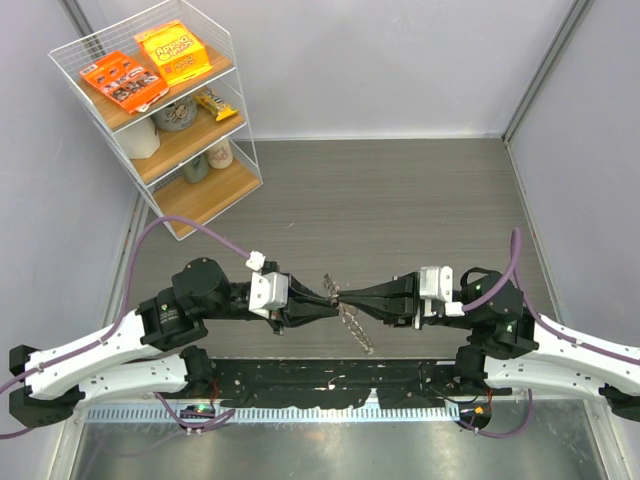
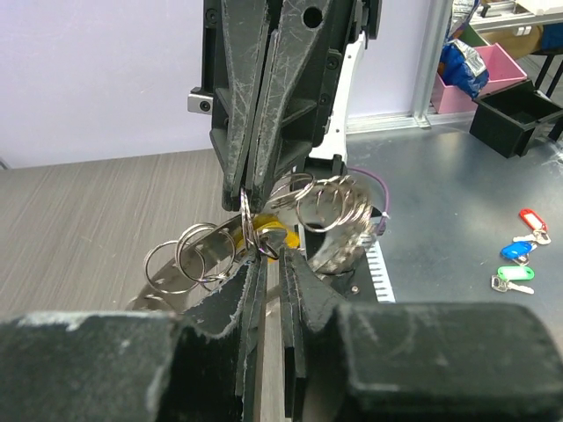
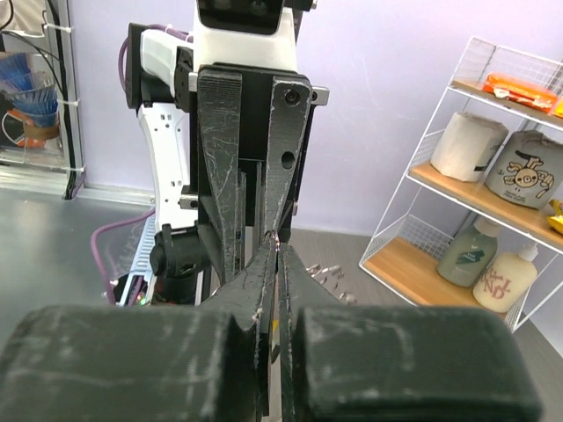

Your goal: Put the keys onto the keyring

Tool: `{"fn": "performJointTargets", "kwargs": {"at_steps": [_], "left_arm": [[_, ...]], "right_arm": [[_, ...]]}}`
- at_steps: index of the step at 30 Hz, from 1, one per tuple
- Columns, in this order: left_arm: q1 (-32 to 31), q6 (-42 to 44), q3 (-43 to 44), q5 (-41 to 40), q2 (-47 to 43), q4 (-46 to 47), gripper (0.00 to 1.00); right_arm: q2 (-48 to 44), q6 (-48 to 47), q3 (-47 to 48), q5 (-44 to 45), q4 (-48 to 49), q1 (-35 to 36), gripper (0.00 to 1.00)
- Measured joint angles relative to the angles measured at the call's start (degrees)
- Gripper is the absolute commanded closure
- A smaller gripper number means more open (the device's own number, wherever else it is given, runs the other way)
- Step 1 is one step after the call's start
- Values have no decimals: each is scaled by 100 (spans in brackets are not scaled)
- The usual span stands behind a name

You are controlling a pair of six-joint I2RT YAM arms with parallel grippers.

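My two grippers meet tip to tip above the middle of the table. The keyring [image 1: 356,328], a floppy chain of silvery rings, hangs from that point toward the near edge. In the left wrist view its rings [image 2: 337,195] spread to both sides of the fingertips. My right gripper [image 1: 346,296] is shut on one thin ring of it [image 3: 276,236]. My left gripper [image 1: 324,297] has its jaws a narrow gap apart, and the yellow head of a key [image 2: 275,234] sits right at their mouth [image 2: 271,257]. I cannot make out the plain silver key.
A wire shelf [image 1: 160,110] with snack boxes and bottles stands at the back left and also shows in the right wrist view [image 3: 493,176]. Coloured key tags [image 2: 519,261], a pink box [image 2: 493,75] and a black bin [image 2: 515,119] lie off to the side.
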Motion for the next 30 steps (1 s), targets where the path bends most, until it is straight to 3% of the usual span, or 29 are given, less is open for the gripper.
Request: {"fn": "performJointTargets", "kwargs": {"at_steps": [10, 21, 30], "left_arm": [[0, 0, 0, -61, -35, -9, 82], [0, -9, -2, -177, -138, -52, 63], [0, -17, -2, -407, -472, -107, 58]], "right_arm": [[61, 109, -337, 79, 925, 59, 94], [57, 367, -743, 254, 1731, 61, 95], [-94, 378, -748, 254, 1714, 63, 95]]}}
